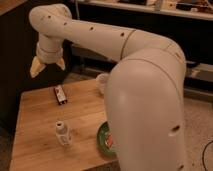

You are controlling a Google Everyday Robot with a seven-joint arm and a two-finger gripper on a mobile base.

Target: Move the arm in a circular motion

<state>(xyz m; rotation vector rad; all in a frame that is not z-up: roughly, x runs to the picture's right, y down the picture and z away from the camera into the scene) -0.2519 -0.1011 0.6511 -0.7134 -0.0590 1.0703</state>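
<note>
The arm (pixel 125 55) is glossy white and jointed, with small dark holes; its thick segments fill the right and top of the camera view. It ends in a cream-yellow gripper (pixel 47 66) at the upper left, hanging above the far left end of the wooden table (pixel 40 140). Its two pointed fingers (pixel 36 67) are spread apart with nothing between them. The gripper is well above the table top and touches nothing.
On the table lie a small dark packet (pixel 60 94), a small white bottle (pixel 62 133), a white cup (pixel 102 82) partly hidden by the arm, and a green plate (pixel 104 140) mostly covered by the arm. A dark counter runs behind.
</note>
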